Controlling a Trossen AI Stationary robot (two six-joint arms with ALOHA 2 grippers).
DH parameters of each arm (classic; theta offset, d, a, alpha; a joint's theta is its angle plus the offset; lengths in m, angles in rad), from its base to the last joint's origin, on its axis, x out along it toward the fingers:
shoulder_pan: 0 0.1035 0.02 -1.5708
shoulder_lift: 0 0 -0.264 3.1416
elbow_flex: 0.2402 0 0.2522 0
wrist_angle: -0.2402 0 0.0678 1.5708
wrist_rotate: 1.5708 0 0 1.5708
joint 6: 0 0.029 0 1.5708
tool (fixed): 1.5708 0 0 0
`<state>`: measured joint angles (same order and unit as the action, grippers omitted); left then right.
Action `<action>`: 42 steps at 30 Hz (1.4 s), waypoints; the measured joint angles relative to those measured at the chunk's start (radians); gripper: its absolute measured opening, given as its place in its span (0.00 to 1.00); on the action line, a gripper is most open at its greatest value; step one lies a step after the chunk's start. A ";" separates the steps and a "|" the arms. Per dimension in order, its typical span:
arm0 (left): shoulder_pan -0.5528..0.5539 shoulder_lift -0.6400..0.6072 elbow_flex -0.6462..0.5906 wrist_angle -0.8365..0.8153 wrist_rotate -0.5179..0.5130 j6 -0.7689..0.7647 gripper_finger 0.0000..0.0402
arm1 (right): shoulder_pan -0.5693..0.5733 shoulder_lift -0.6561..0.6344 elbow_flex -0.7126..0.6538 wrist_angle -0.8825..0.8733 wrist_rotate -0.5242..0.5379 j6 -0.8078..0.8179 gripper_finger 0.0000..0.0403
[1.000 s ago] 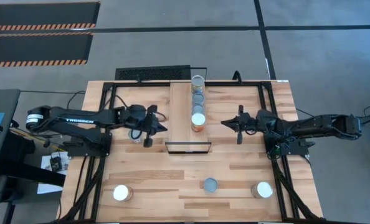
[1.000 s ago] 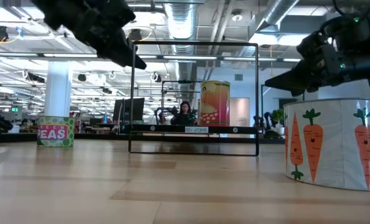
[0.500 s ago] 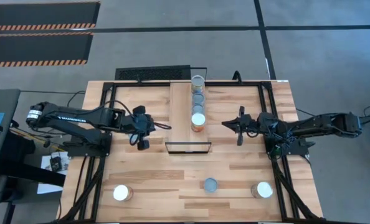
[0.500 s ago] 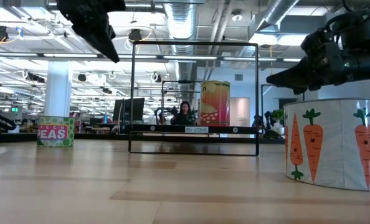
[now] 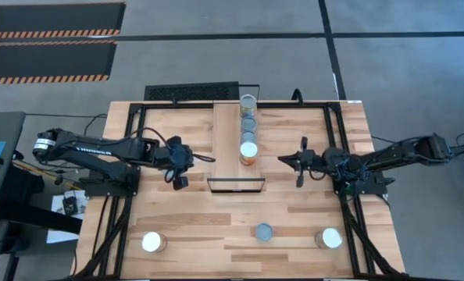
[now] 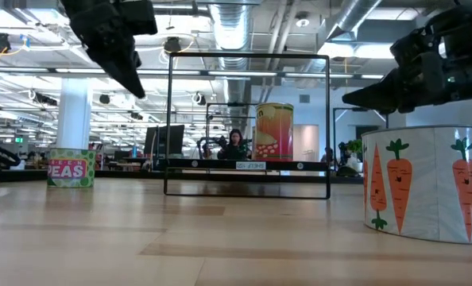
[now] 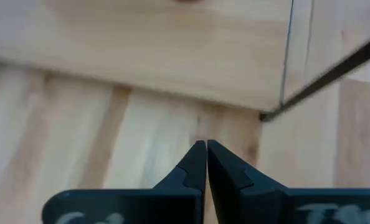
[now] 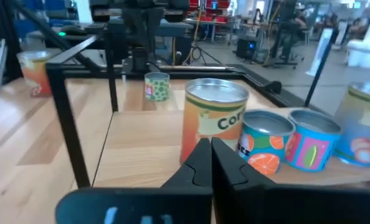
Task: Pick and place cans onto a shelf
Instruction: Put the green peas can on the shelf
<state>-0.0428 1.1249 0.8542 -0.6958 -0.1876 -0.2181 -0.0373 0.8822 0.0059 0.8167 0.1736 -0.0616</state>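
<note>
The shelf is a pale plank at the table's middle, with a black frame at its near end. Several cans stand upright in a row along its right side, and they also show in the right wrist view. My left gripper is shut and empty, above the table just left of the shelf. My right gripper is shut and empty, right of the shelf, pointing at the row of cans. Three cans stand on their bases near the table's near edge: a white-topped one, a grey-topped one and another white-topped one.
A green peas can stands on the table on the left arm's side of the shelf. A carrot-printed can stands close to the low camera. Black rails run along the table's left and right sides. A person sits far off in the room.
My left gripper has drawn back from the shelf toward the table's left edge, staying above the table.
</note>
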 joint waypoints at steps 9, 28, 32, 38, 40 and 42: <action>-0.097 0.001 0.052 -0.330 0.001 -0.348 0.11 | -0.036 0.000 -0.001 0.007 0.047 -0.047 0.02; -0.192 0.050 -0.140 -0.280 -0.119 -0.465 0.35 | -0.077 0.000 -0.002 -0.027 0.036 -0.044 0.02; -0.192 0.050 -0.197 -0.212 -0.112 -0.463 0.35 | -0.077 0.000 -0.002 -0.030 0.036 -0.044 0.02; -0.191 0.050 -0.222 -0.181 -0.119 -0.453 0.23 | -0.077 0.000 -0.002 -0.035 0.036 -0.036 0.02; -0.191 0.050 -0.222 -0.165 -0.133 -0.431 0.13 | -0.077 0.000 -0.002 -0.035 0.036 -0.028 0.02; -0.185 0.050 -0.222 -0.157 -0.143 -0.406 0.04 | -0.077 0.000 -0.002 -0.035 0.036 -0.018 0.02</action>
<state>-0.2282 1.1748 0.6319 -0.8523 -0.3306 -0.6242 -0.1143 0.8825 0.0044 0.7818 0.2096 -0.0797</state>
